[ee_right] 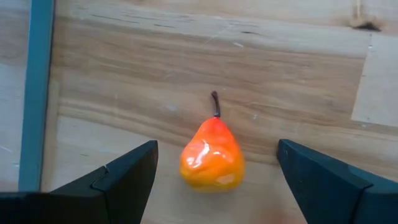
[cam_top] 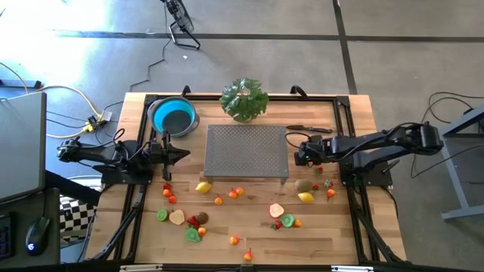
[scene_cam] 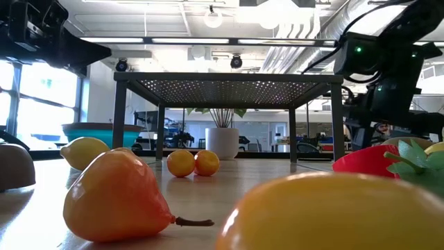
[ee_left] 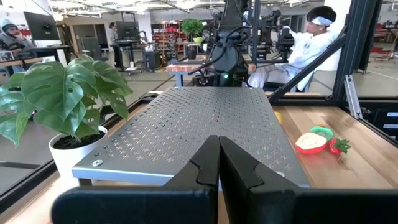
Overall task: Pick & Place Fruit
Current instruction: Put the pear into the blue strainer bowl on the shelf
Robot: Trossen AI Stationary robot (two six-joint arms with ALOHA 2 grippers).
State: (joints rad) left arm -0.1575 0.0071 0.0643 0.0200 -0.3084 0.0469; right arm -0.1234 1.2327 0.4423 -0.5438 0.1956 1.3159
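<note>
Blurred yellow fruit (scene_cam: 333, 212) fills the low view's foreground, an orange pear (scene_cam: 114, 198) behind it. From above, the right gripper (cam_top: 301, 153) hangs beside the mesh stand (cam_top: 246, 149). Its wrist view shows spread fingers (ee_right: 127, 174) flanking a glossy orange pear (ee_right: 211, 155) on wood: probably light, hard, slippery; grip the belly. Left gripper (ee_left: 217, 168) is pressed shut.

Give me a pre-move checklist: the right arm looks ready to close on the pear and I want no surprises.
1. Right gripper open: ok.
2. Pear between its fingers: ok, roughly centred.
3. Nothing else between them: ok, only bare wood.
4. Fingers low enough to grip: ok.
5. Left gripper shut and waiting by the rack: ok.
6. Bowl free of fruit: ok.
</note>
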